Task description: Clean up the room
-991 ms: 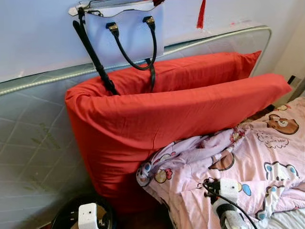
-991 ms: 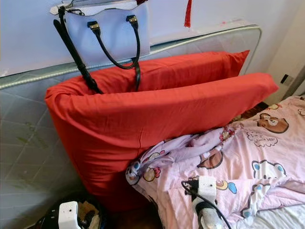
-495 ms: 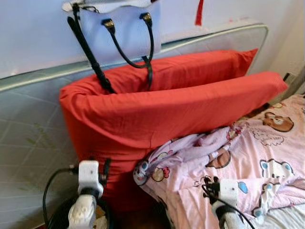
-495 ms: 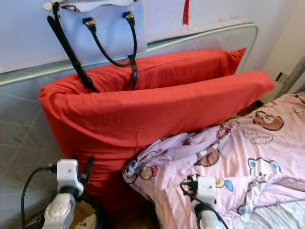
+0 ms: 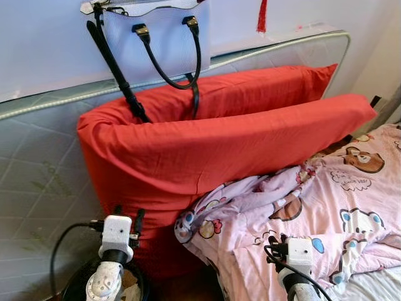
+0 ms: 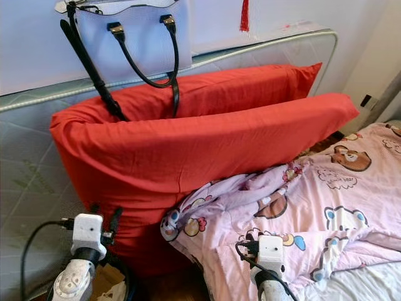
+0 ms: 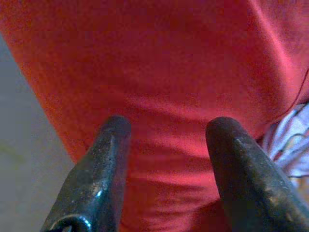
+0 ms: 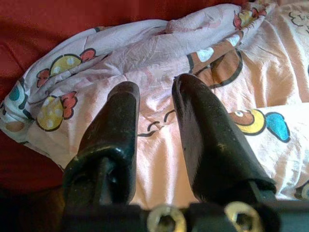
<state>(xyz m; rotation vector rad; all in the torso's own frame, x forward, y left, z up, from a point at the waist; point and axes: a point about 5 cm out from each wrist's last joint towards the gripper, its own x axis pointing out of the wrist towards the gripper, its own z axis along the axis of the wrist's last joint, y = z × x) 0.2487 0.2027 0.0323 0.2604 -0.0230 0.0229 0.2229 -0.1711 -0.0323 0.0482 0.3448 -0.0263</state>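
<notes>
One long red cushion, folded double, stands on edge against an upright mattress (image 5: 37, 169). A pale blue handbag (image 5: 164, 37) with black straps hangs against the wall above the cushion. A pink cartoon-print quilt (image 5: 341, 200) lies crumpled at the right, its corner against the cushion. My left gripper (image 7: 166, 126) is open, just short of the cushion's lower left part with nothing between its fingers. My right gripper (image 8: 157, 89) hovers over the quilt's folded edge, its fingers a narrow gap apart and empty.
A black round bin (image 5: 136, 290) with crumpled paper inside sits on the floor under my left arm. A red tassel (image 5: 262, 15) hangs on the wall. A white sheet (image 5: 376, 288) shows under the quilt at the lower right.
My left arm has risen from low over the bin to the red cushion's lower left side. The right arm has hardly moved. The camera has shifted slightly.
</notes>
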